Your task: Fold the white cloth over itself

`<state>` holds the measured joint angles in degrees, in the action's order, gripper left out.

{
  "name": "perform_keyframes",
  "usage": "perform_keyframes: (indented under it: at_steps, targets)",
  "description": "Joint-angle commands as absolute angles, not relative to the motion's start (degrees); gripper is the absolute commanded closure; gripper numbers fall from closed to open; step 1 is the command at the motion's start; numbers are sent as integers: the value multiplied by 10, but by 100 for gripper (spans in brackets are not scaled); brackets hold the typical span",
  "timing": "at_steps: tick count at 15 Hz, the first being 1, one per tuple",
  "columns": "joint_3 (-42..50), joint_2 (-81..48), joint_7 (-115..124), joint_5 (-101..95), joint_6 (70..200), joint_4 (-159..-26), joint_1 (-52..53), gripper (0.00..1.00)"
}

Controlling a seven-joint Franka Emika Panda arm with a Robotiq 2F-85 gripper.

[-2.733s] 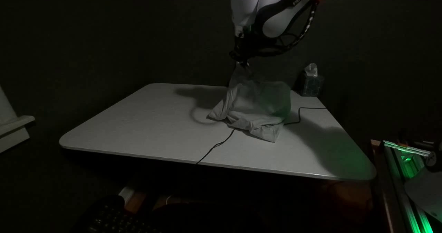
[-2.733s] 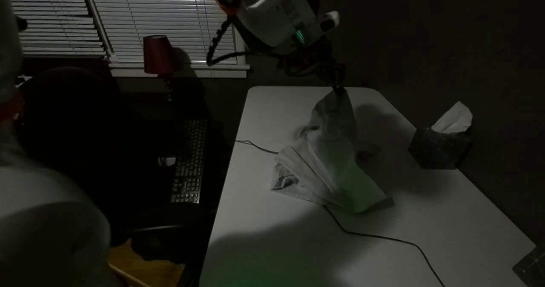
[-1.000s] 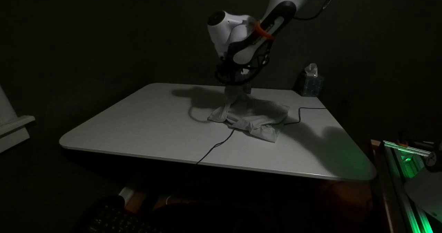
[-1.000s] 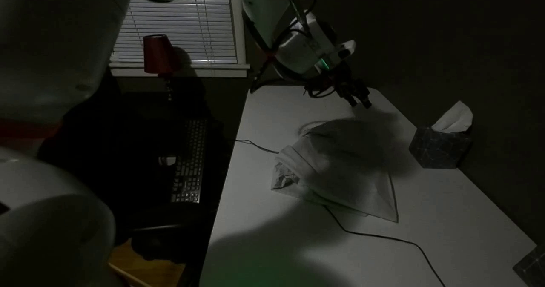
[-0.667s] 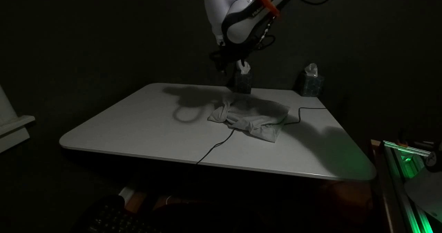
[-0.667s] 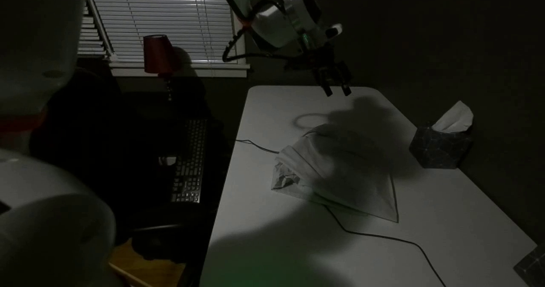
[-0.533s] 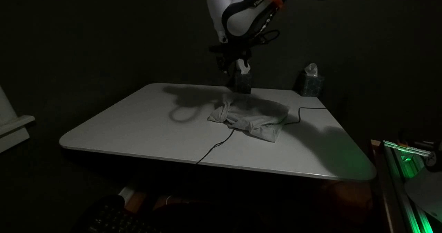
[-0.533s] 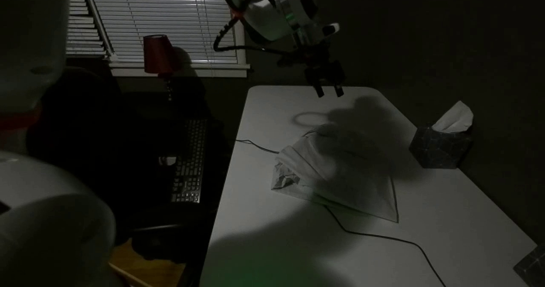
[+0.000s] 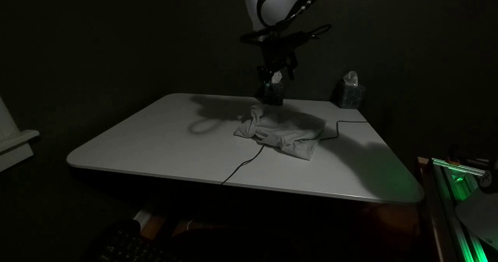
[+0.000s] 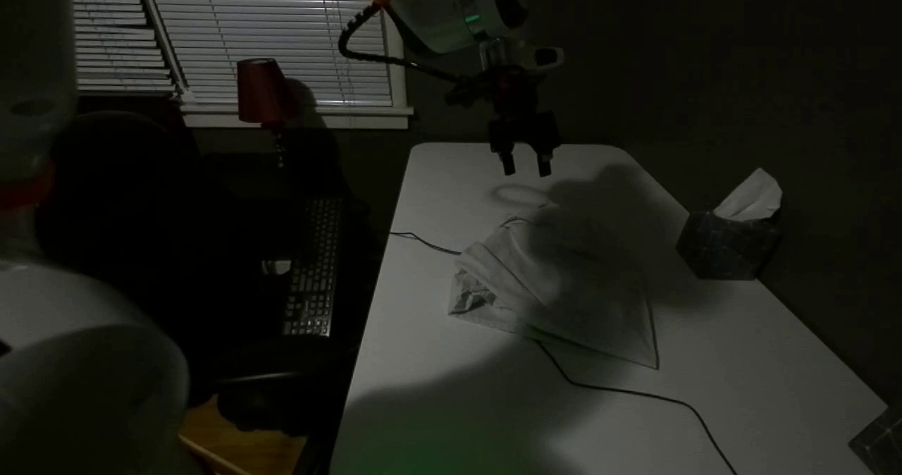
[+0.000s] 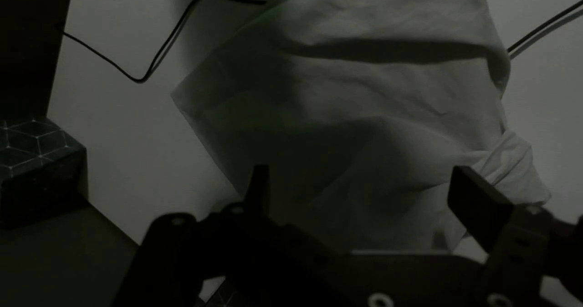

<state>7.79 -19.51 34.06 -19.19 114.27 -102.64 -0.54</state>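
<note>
i have the end effector (image 10: 526, 168) spread wide, hanging above the white cloth (image 10: 542, 285), which lies wrinkled on the counter (image 9: 163, 137) with a black cord (image 10: 620, 390) emerging from beneath it.

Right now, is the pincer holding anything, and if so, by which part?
Nothing is held: the pincer hangs open, apart from the white cloth, which lies on the table below.
</note>
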Motion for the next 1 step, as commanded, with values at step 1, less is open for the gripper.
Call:
perform_keyframes:
  at_steps: [1]
  targets:
    - [82, -195, 339, -190, 1142, -1026, -2, 0]
